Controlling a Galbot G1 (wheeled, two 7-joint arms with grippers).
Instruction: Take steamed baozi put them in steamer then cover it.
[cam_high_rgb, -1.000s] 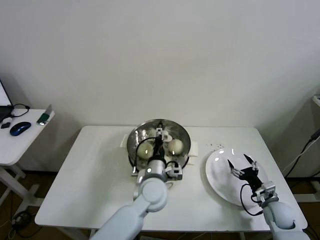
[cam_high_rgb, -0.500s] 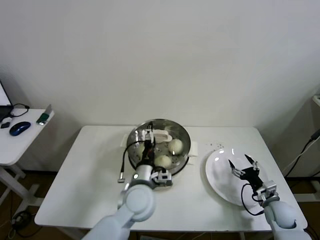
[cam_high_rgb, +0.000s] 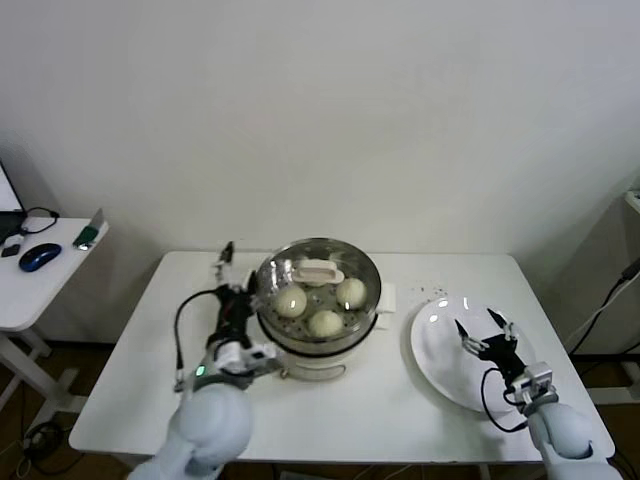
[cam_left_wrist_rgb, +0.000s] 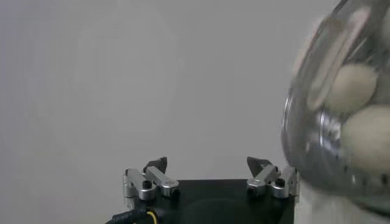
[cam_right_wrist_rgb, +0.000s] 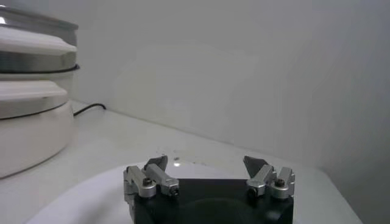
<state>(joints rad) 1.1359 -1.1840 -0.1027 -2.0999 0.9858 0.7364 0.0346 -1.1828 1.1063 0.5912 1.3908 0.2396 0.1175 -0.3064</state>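
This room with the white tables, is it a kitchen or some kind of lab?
Probably a lab or office staged for a cooking test, not a kitchen: a bare white wall, a steamer and a plate on a plain white table, and a side desk with a computer mouse.

- Head view: high, looking down over the whole table (cam_high_rgb: 420, 400).
- Left wrist view: close beside the steamer (cam_left_wrist_rgb: 341, 115), facing the far wall.
- Right wrist view: low over the plate (cam_right_wrist_rgb: 79, 195), sharing the steamer (cam_right_wrist_rgb: 30, 97) at left.

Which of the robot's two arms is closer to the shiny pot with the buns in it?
Left. The left tool is right beside the pot; the right tool hangs over the white plate, farther off.
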